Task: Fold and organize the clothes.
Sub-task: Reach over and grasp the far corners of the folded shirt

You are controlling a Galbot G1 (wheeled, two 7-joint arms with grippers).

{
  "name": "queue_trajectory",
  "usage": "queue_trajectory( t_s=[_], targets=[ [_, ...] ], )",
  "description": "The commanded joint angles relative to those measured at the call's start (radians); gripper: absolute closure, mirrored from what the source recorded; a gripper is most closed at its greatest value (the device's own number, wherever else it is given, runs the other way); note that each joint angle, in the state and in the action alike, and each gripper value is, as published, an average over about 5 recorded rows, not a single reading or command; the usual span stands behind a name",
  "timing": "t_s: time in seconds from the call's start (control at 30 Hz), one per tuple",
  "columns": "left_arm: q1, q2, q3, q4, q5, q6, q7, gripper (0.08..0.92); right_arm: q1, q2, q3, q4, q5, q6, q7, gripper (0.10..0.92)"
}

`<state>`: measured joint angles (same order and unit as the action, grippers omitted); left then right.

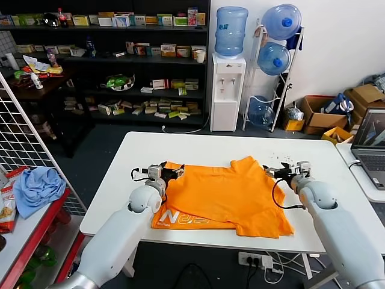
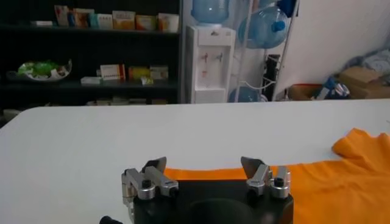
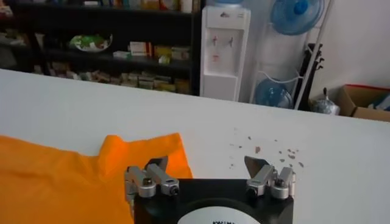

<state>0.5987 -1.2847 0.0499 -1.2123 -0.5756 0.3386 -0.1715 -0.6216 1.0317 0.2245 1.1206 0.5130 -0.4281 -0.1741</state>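
Both claws, left gripper [image 1: 172,172] and right gripper [image 1: 274,173], gape empty; pinch the limp, light T-shirt [image 1: 225,195] at its 9 and 3 o'clock edges.

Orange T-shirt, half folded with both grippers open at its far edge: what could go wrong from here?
1. The orange T-shirt lies skewed, with the lower layer and its lettering sticking out at the near left, so the next fold may come out uneven.
2. The left gripper and right gripper hold nothing; closing on the thin far edge may catch only one layer.
3. The shirt's near hem sits close to the table edge and might slide off if dragged.
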Motion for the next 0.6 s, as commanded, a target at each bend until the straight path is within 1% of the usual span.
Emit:
queue_trajectory(
  t_s=[0.03,0.2,0.33,0.47,0.53,0.6],
  targets=[
    [-0.093,-0.060,0.015,0.228,0.035,-0.011,0.014,0.177,0.132,0.121,-0.042,-0.263,-0.110,0.057,-0.087,0.203],
    [-0.073,-0.052,-0.001,0.225,0.045,-0.011,0.013,0.177,0.141,0.167,-0.034,-0.329,-0.147,0.098,-0.116,0.203],
    [-0.063,-0.043,-0.005,0.221,0.048,-0.012,0.014,0.177,0.149,0.199,-0.017,-0.363,-0.185,0.113,-0.105,0.215],
    [-0.055,-0.037,-0.008,0.209,0.051,-0.015,0.014,0.193,0.147,0.212,-0.016,-0.358,-0.210,0.105,-0.087,0.302],
    [-0.051,-0.034,-0.009,0.197,0.051,-0.014,0.014,0.230,0.145,0.212,-0.016,-0.357,-0.211,0.097,-0.079,0.363],
    [-0.047,-0.032,-0.011,0.189,0.049,-0.015,0.015,0.289,0.145,0.214,-0.011,-0.362,-0.214,0.094,-0.071,0.423]
  ],
)
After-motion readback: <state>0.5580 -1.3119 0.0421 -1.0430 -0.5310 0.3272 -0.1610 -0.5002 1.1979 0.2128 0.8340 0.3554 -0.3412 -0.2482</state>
